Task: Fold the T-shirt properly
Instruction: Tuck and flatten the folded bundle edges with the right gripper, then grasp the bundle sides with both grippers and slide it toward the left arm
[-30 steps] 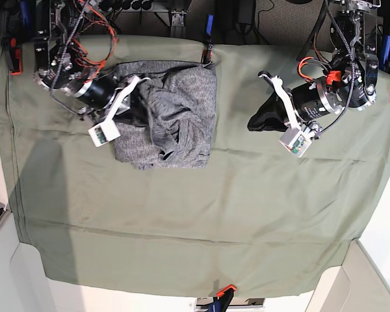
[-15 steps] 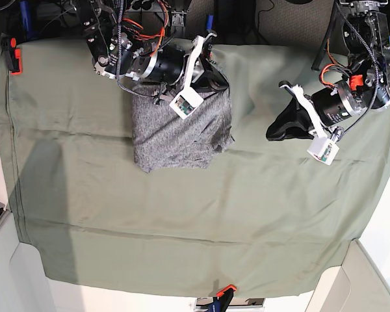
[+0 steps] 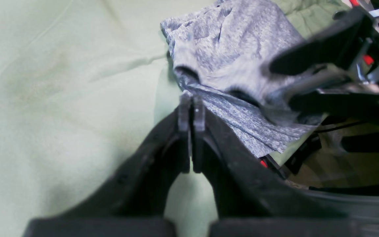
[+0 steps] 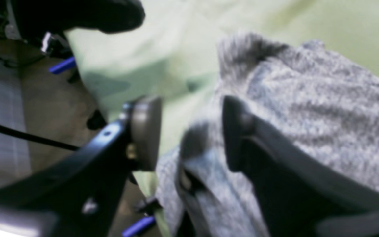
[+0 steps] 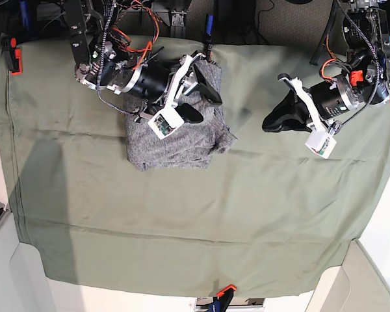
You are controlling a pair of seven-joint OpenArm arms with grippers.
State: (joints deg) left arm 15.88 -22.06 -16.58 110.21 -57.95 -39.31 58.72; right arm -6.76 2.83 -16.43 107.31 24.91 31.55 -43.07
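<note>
Across green cloth (image 5: 201, 227), the right end effector (image 5: 205, 109) has released the grey T-shirt (image 5: 166, 143); the left (image 5: 281, 125) is clenched.

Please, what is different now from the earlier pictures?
The right gripper has moved toward the robot's left and opened. The T-shirt is no longer bunched in the middle as at first; it lies flatter. The left gripper shifted slightly to its left and remains shut. The table cloth stayed the same.

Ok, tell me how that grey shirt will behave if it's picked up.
The shirt will probably sag floppily, since its cloth bends into soft creases. Its folds may well slip open, as the layers just lie loosely on each other.
</note>
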